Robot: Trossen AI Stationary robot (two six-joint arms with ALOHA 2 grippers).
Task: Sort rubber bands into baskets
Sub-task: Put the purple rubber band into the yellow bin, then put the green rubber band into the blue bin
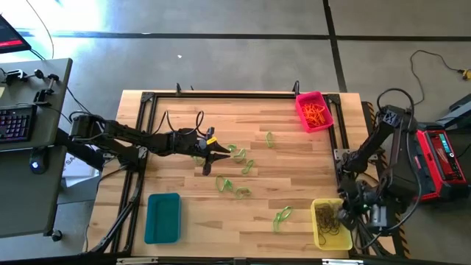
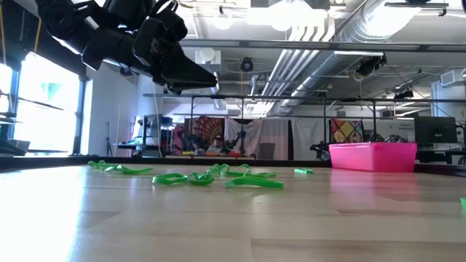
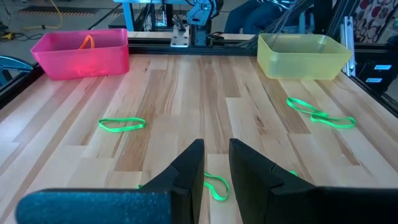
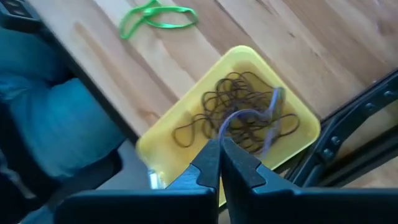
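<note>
Thin bright-green rubber loops (image 1: 237,171) lie scattered mid-table on the pale wood planks, w/ one more pair (image 1: 282,216) toward 5 o'clock, just beside the yellow tray. Small pink-red plastic tray (image 1: 314,110) sits at approx 1 o'clock near the far edge, orange rubber bands (image 1: 317,114) piled inside. Small yellow plastic tray (image 1: 331,223) at 5 o'clock holds a tangle of dark brown bands (image 4: 239,118). Small teal plastic tray (image 1: 163,217) at 7 o'clock; can't see any contents.

Left gripper (image 1: 218,155) reaches in from 9 o'clock, hovering above the table over the green cluster; fingers (image 3: 186,171) slightly spread, narrow gap, nothing between them, a green loop (image 3: 216,186) on the wood beyond. Low view shows it raised well clear of the bands.

Right gripper (image 4: 221,163) hangs over the yellow tray at 5 o'clock, fingers pressed together, a thin purple band pinched between the tips.
</note>
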